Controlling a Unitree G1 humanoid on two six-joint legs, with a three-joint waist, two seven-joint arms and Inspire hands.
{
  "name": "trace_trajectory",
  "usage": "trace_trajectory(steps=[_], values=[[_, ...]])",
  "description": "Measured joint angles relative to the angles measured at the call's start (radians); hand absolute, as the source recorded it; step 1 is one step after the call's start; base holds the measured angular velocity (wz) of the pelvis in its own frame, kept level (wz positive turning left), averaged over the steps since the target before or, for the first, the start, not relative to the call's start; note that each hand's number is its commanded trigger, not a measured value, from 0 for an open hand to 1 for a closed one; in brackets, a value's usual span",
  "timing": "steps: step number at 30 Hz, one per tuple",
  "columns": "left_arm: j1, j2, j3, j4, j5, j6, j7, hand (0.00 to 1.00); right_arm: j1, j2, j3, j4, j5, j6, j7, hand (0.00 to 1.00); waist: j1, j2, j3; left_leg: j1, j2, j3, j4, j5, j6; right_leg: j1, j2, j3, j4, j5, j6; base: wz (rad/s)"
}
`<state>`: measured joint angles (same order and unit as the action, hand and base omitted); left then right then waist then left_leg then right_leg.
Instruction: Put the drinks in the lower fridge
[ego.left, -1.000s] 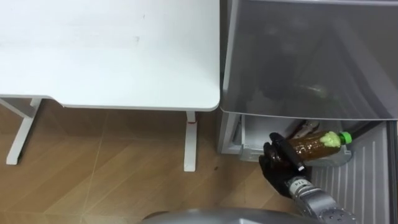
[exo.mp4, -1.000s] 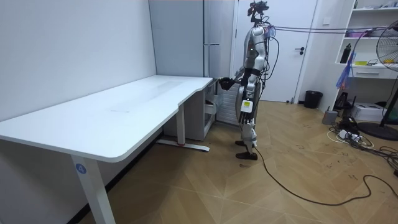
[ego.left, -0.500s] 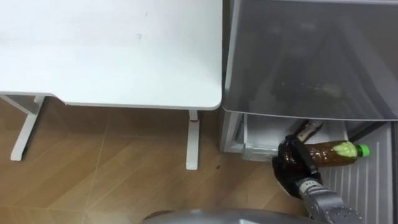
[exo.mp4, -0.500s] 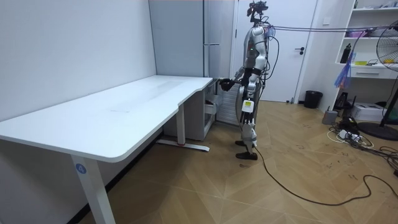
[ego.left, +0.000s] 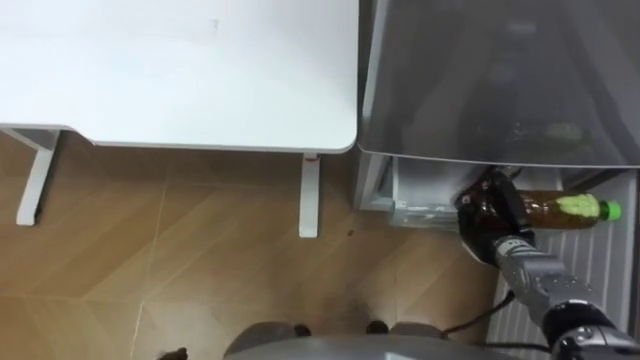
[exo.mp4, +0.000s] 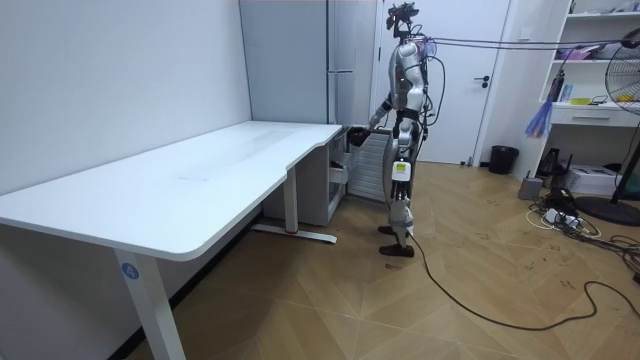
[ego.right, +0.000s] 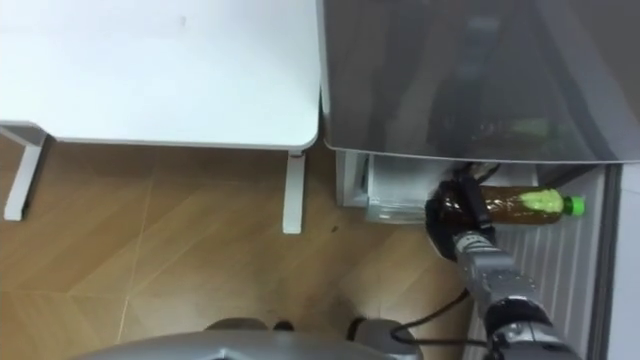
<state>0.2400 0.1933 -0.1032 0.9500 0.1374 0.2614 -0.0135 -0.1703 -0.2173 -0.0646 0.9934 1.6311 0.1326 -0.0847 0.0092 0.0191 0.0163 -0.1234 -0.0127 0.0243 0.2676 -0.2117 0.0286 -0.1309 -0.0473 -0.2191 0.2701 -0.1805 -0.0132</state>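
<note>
Fingers (ego.left: 503, 200) of my right hand (ego.left: 485, 220) are curled round the bottle (ego.left: 560, 208) of brown drink. It lies sideways with its green cap to the right, at the mouth of the lower fridge (ego.left: 425, 205). I judge the job now is to carry it farther in, low and level, and let go only once it rests on something. The grey upper fridge front (ego.left: 500, 80) overhangs and hides the inside, so I'd go slowly. The cap end is near the ribbed door (ego.left: 590, 285) on the right and could catch. The white surface (ego.left: 180, 60) and its leg (ego.left: 310, 195) stand well apart on the left.
</note>
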Motion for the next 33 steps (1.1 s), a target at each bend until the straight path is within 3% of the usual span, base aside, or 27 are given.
trace_trajectory(steps=[6, 11, 16, 25, 33], values=[[-0.075, 0.026, -0.022, 0.066, -0.011, -0.001, 0.000, 0.00, -0.107, -0.027, 0.000, 0.139, 0.001, 0.001, 0.015, 1.00, 0.029, -0.003, 0.0032, -0.100, 0.000, -0.001, 0.055, 0.001, 0.001, -0.101, -0.012, -0.003, 0.063, -0.006, -0.006, 0.03], [-0.101, 0.030, -0.048, 0.092, -0.029, -0.006, 0.000, 0.00, -0.169, -0.028, 0.001, 0.194, -0.028, 0.016, 0.019, 1.00, 0.032, -0.006, 0.0063, -0.171, -0.001, -0.002, 0.100, 0.001, 0.001, -0.173, -0.021, -0.003, 0.114, -0.012, -0.014, 0.00], [-0.128, 0.031, -0.060, 0.101, -0.067, -0.008, 0.002, 0.00, -0.205, -0.031, 0.001, 0.213, -0.031, 0.032, 0.028, 1.00, 0.056, -0.025, 0.0177, -0.251, 0.000, -0.007, 0.156, 0.000, 0.000, -0.244, -0.030, -0.006, 0.151, -0.022, -0.023, 0.05], [-0.157, 0.029, -0.062, 0.115, -0.069, -0.008, 0.011, 0.00, -0.279, -0.063, 0.002, 0.218, -0.036, 0.044, 0.039, 1.00, 0.104, -0.029, 0.0189, -0.333, -0.001, -0.005, 0.184, 0.006, -0.001, -0.333, -0.041, -0.004, 0.197, -0.023, -0.028, 0.01], [-0.187, 0.028, -0.090, 0.132, -0.069, -0.009, 0.012, 0.00, -0.323, -0.069, 0.006, 0.256, -0.060, 0.052, 0.046, 1.00, 0.110, -0.030, 0.0194, -0.347, 0.000, -0.003, 0.184, 0.007, -0.002, -0.347, -0.044, -0.007, 0.198, -0.022, -0.030, 0.00]])
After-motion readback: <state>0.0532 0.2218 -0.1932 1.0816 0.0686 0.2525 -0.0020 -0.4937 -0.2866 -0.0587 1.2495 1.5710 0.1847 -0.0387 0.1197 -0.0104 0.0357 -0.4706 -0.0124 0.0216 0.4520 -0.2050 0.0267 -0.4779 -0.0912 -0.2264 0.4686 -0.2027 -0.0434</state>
